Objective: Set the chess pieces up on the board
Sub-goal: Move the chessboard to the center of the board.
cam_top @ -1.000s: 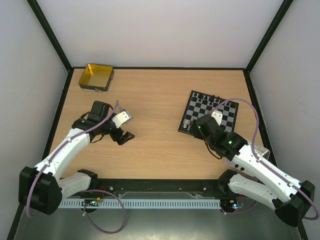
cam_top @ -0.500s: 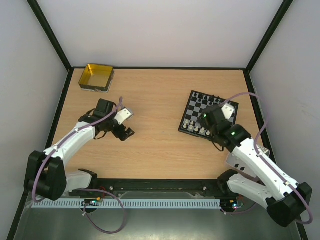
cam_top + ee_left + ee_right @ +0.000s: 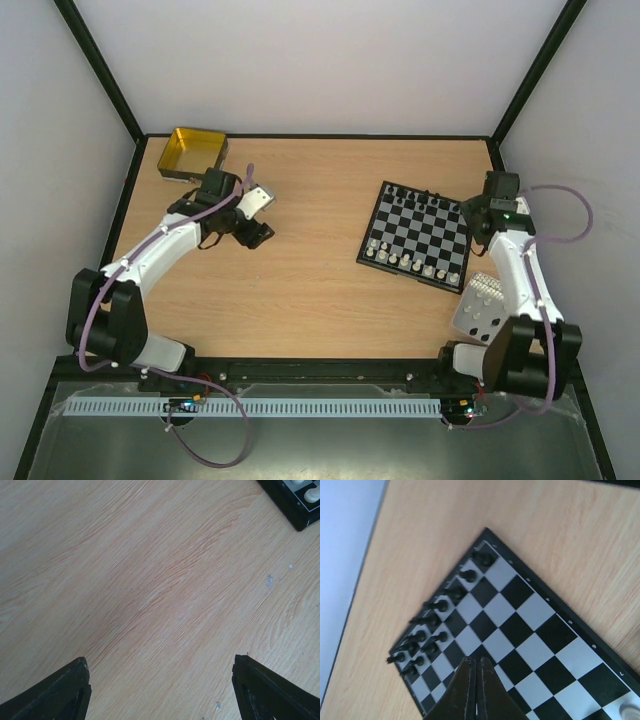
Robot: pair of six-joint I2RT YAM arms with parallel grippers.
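Observation:
The board [image 3: 418,236] lies right of centre on the wooden table. The chess pieces stand on it: black ones [image 3: 414,198] along its far edge, white ones [image 3: 404,261] along its near edge. My right gripper [image 3: 474,213] is by the board's right edge. In the right wrist view it [image 3: 473,661] is shut with nothing held, above empty squares beside the black pieces [image 3: 439,606]. My left gripper [image 3: 257,236] hovers over bare wood left of centre. Its fingers [image 3: 60,695] stand wide open and empty, with the board's corner [image 3: 292,502] at the upper right.
A yellow square tin [image 3: 193,154] sits at the far left corner, close behind the left arm. A grey dotted tray [image 3: 485,308] lies at the near right, beside the right arm. Black-framed walls enclose the table.
The right arm swung back from the board's near edge to its right side and its jaws shut. The left arm moved farther away toward the tin, its jaws slightly narrower.

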